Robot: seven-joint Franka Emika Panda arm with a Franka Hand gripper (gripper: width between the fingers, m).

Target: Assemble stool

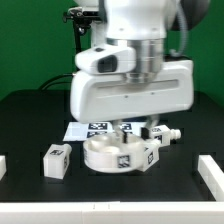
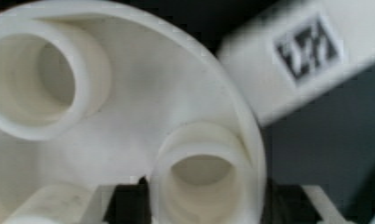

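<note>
Tool (image 1: 132, 131) was down on the round seat (image 1: 118, 156), mid-surface, just near of the marker board (image 1: 88, 128). Couldn't tell if it was clamped or just straddling. Spare leg (image 1: 55, 160) sat at the exterior view's left. Looked like seat handling; next up, I'd guess, is moving the seat to a corner of the white frame.

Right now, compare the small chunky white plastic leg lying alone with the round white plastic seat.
The leg is a small block; the seat is a wide, low disc. The leg lies apart at the exterior view's left; the seat sits under the robot arm. Both are white and tagged.
</note>
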